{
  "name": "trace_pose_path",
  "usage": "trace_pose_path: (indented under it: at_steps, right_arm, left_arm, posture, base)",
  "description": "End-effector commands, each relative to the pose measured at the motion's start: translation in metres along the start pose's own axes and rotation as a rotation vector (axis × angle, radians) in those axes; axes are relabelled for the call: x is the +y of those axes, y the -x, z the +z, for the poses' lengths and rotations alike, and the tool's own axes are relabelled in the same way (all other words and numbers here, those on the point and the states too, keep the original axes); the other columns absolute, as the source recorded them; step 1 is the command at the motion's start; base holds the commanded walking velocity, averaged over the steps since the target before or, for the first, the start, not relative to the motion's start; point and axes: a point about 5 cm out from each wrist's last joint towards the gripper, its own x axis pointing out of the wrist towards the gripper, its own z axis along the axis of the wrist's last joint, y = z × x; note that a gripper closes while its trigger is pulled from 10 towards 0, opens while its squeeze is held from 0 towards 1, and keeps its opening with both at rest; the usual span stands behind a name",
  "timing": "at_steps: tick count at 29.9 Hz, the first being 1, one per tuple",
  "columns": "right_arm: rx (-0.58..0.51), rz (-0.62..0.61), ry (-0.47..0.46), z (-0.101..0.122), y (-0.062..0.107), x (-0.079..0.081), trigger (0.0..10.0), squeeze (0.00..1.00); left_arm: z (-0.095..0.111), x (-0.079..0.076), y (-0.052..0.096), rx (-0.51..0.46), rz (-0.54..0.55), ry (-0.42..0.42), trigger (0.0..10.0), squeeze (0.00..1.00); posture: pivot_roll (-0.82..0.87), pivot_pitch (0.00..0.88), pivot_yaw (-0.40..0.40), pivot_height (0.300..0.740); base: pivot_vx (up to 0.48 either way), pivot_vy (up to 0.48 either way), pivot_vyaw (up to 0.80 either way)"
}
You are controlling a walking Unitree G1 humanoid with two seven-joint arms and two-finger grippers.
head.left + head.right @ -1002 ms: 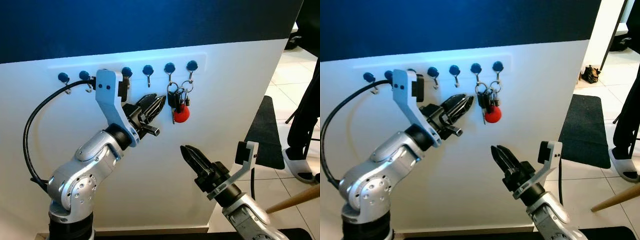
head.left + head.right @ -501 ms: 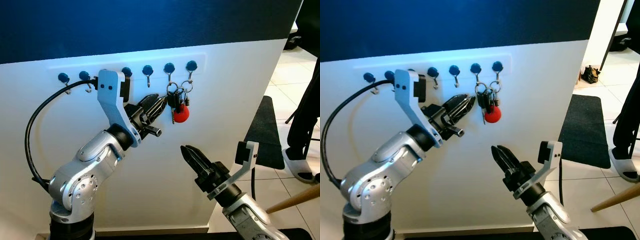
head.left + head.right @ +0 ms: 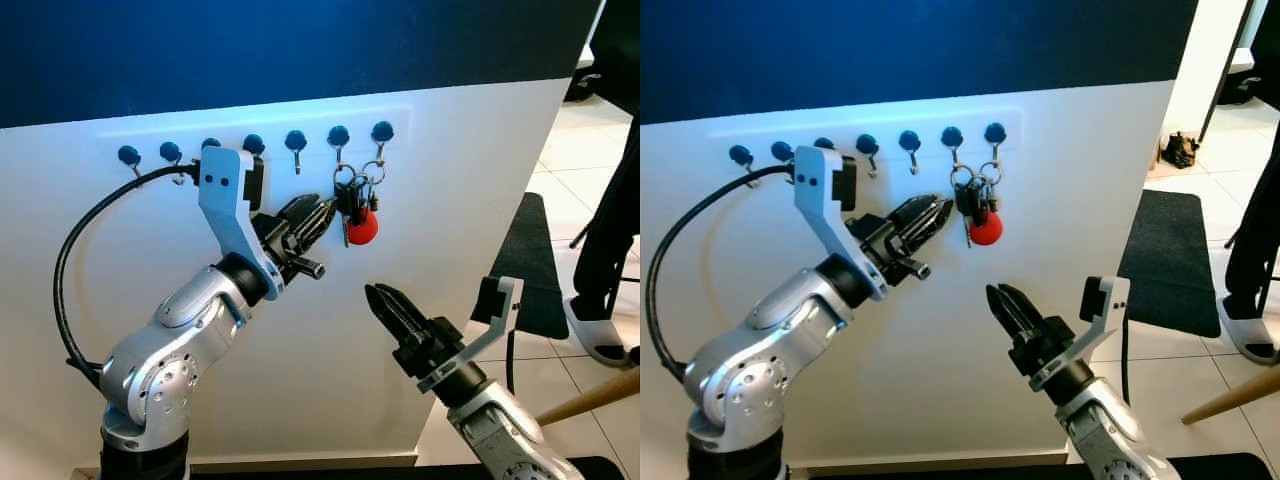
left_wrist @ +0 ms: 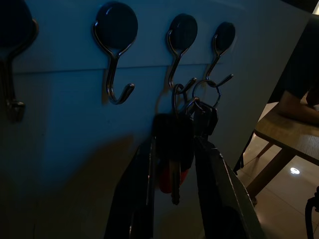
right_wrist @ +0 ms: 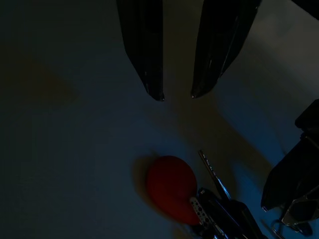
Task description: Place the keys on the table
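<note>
- No brand, label or writing is showing anywhere that can be read.
- A bunch of keys [image 3: 356, 201] with a round red fob [image 3: 363, 228] is hanging on a white wall [image 3: 450, 200], from the last two of a row of blue-knobbed hooks [image 3: 297, 140] running along the wall's upper part.
- The left gripper [image 3: 322, 215] is reaching up to the keys from the side of the hook row's other knobs. Its fingertips are sitting right at the edge of the bunch.
- In the left wrist view, the left gripper's two black fingers [image 4: 141, 191] are standing apart with the dark keys hanging between them. They are flanking the bunch, and the pictures are not showing clearly whether they are touching it.
- The right gripper [image 3: 385, 305] is hovering below the keys, well apart from them, with its fingers pointing up toward the red fob and a narrow gap between the tips.
- Compared with a second ago, the left gripper is sitting closer to the keys, and the keys are hanging on the same hooks as before.
- A dark mat [image 3: 545, 262] is lying on the tiled floor [image 3: 580, 150] past the wall's end, and a person's leg and shoe [image 3: 600, 335] are standing beside it.
</note>
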Motion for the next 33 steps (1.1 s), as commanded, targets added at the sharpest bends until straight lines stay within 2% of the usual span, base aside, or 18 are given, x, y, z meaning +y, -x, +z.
trace_pose_path:
  at_steps: [1,33]
  right_arm:
    - [0.015,-0.001,-0.014,-0.0041,0.0005,-0.0002,10.0,0.00]
    - [0.009,-0.009,-0.009,-0.0017,0.0007,-0.0027,10.0,0.00]
  left_arm:
    - [-0.0003,0.0008,0.0026,-0.007,0.007,-0.019,10.0,0.00]
    - [-0.0004,0.0014,0.0059,-0.002,0.016,-0.018,10.0,0.00]
  posture:
    - [0.08,0.154,0.115,0.740]
    - [0.09,0.166,0.115,0.740]
  base:
    - [0.000,0.000,0.00]
    - [0.000,0.000,0.00]
